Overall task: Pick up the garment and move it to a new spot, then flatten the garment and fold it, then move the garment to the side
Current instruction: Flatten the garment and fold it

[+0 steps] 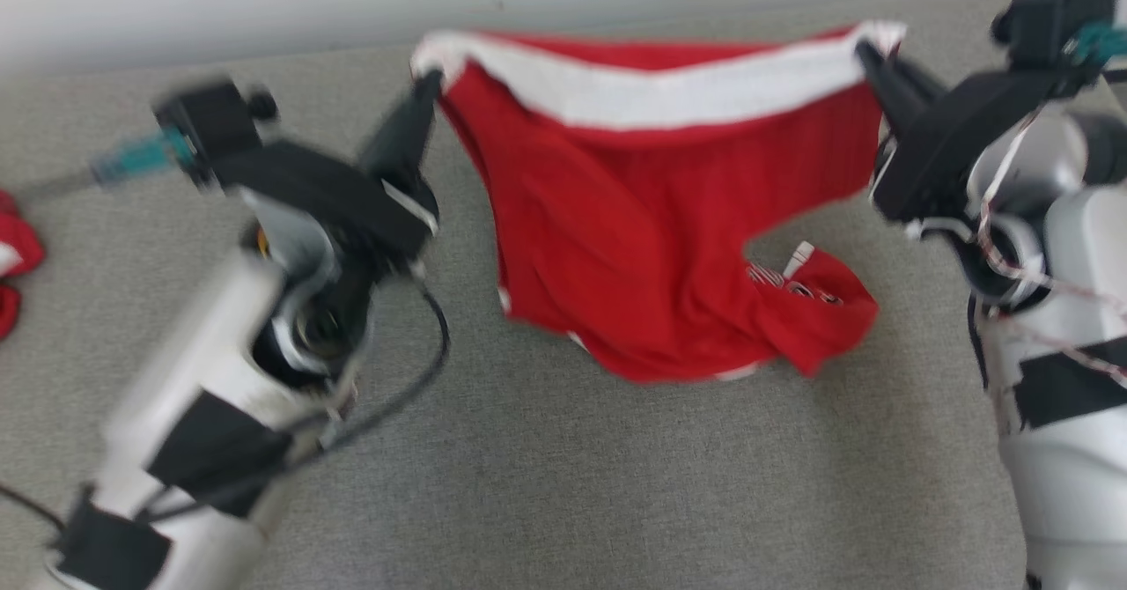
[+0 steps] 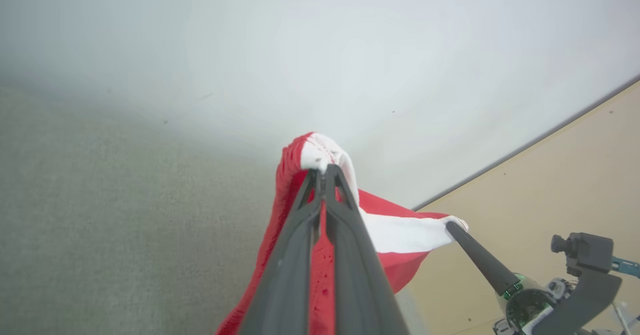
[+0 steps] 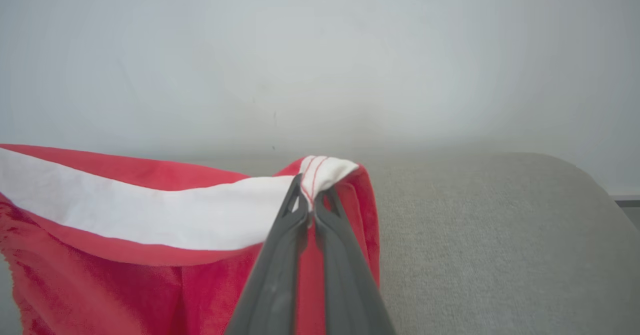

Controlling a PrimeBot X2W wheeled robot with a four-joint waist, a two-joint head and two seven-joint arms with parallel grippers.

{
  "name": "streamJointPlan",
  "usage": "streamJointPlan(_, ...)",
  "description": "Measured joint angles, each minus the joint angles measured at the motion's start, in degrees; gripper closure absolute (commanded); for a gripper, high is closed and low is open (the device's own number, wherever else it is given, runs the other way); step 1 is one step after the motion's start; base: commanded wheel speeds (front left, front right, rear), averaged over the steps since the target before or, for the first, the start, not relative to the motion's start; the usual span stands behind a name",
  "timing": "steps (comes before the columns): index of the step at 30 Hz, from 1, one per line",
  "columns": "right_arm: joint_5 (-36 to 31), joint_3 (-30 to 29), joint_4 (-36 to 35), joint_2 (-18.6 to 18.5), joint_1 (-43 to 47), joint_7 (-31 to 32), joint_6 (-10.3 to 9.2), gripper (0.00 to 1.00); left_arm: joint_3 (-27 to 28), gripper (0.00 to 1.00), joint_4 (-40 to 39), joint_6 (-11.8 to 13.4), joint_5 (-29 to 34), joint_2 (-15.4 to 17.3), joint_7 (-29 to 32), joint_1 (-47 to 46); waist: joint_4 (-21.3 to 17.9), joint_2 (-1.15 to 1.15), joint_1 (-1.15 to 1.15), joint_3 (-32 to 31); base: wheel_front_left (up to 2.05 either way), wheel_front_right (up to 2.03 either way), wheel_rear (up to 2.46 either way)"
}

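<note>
Left fingers (image 1: 414,123): pressed together, pinching the left end of the white waistband (image 1: 687,88).
Right fingers (image 1: 889,88): pressed together on the waistband's right end, the cloth bunched over their tips.
Garment (image 1: 651,220): red, hanging between the two arms near the far edge of the grey counter (image 1: 563,484); the waistband sags a little, and the lower part lies crumpled towards the counter's middle.
Other red cloth (image 1: 13,264): at the counter's left edge, well apart.
</note>
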Motion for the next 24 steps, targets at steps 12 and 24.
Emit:
streamJointPlan(12,-2.4,4.2,7.9,0.1,-24.5,-15.8,0.0,1.0,4.1,1.0,1.4,5.8,5.3,3.4,0.7,-24.3,-2.6,0.01,0.01,9.3,0.0,0.0,0.0)
streamJointPlan(24,-15.5,2.1,20.7,0.9,-38.7,-40.6,0.02,1.0,8.3,1.0,8.8,-1.8,12.6,0.3,-14.9,-34.3,-3.2,0.01,0.02,15.1,0.0,0.0,0.0)
